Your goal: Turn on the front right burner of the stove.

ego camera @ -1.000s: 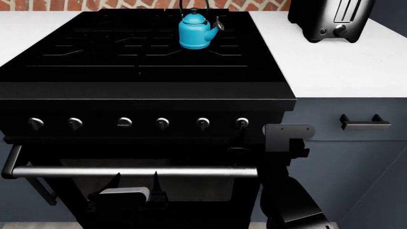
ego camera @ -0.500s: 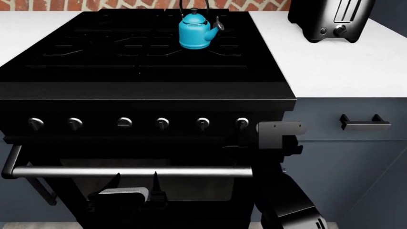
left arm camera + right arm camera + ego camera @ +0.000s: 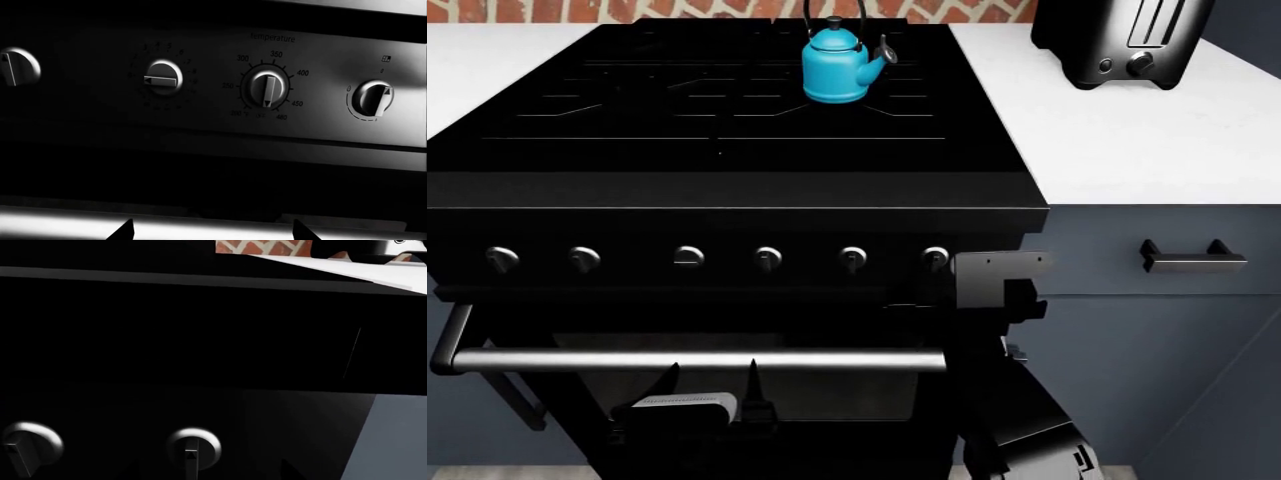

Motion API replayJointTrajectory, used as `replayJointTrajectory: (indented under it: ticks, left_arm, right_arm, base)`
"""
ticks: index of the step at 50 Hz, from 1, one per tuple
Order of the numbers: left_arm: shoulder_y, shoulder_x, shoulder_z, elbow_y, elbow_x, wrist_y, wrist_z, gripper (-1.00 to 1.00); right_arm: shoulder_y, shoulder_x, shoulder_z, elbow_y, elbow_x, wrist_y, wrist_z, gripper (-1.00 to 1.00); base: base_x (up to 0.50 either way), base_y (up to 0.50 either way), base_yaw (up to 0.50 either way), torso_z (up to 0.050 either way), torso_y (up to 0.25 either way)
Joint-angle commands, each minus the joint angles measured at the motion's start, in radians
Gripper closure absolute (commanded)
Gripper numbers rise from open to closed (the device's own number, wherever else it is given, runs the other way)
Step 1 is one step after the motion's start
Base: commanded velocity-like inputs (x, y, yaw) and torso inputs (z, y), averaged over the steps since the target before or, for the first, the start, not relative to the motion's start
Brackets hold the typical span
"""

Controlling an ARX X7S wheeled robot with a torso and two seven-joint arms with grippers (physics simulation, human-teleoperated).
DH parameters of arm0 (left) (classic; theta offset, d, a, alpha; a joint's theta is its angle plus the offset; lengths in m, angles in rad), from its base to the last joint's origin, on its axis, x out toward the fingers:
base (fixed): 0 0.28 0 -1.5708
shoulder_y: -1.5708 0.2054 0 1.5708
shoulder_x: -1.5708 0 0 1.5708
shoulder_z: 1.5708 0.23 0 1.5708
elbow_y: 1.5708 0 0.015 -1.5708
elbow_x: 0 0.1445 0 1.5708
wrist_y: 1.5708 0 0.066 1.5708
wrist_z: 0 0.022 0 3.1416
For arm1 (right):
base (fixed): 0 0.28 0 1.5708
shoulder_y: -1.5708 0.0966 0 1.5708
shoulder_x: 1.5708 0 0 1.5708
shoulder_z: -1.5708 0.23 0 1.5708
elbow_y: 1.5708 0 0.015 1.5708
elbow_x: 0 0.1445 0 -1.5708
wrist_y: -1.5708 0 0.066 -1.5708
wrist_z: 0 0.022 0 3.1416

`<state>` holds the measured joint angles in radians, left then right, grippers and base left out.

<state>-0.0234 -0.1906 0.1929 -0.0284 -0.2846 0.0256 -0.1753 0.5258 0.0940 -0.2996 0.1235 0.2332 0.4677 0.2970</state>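
The black stove (image 3: 734, 190) fills the head view, with six silvery knobs in a row on its front. The rightmost knob (image 3: 934, 258) sits just left of my right arm's wrist (image 3: 998, 275), which hides the fingers there. In the right wrist view that knob (image 3: 193, 445) lies straight ahead between the faint dark tips of my right gripper (image 3: 208, 473), which is open and empty. My left gripper (image 3: 711, 385) is open and empty, low in front of the oven door below the steel bar (image 3: 694, 360). Its wrist view shows several knobs, such as the temperature knob (image 3: 267, 89).
A blue kettle (image 3: 838, 65) stands on the rear grate. A black-and-chrome toaster (image 3: 1121, 40) sits on the white counter (image 3: 1121, 140) to the right. A grey drawer with a dark handle (image 3: 1192, 260) is right of my right arm. A brick wall is behind.
My right arm has moved left, bringing its wrist closer to the rightmost knob. The left arm, kettle and knobs have not moved.
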Motion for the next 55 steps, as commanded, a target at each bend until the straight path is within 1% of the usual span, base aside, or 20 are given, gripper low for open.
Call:
replayJointTrajectory:
  ticks: [1, 19, 55]
  left_arm:
    - [0.0, -0.005, 0.005, -0.001, -0.008, 0.004, -0.002, -1.0]
    - [0.002, -0.012, 0.011, -0.01, -0.018, 0.019, 0.0, -1.0]
    - [-0.001, -0.024, 0.029, -0.02, -0.028, 0.032, -0.007, -1.0]
  right_arm:
    - [0.018, -0.005, -0.017, 0.04, 0.009, -0.02, 0.001, -1.0]
    - [0.041, -0.003, -0.03, 0.08, 0.019, -0.039, 0.025, -1.0]
    - [0.099, -0.009, -0.066, 0.226, 0.042, -0.108, 0.032, -1.0]
  base:
    - [0.0, 0.0, 0.0, 0.0, 0.0]
    - [0.0, 0.0, 0.0, 0.0, 0.0]
    - [0.0, 0.0, 0.0, 0.0, 0.0]
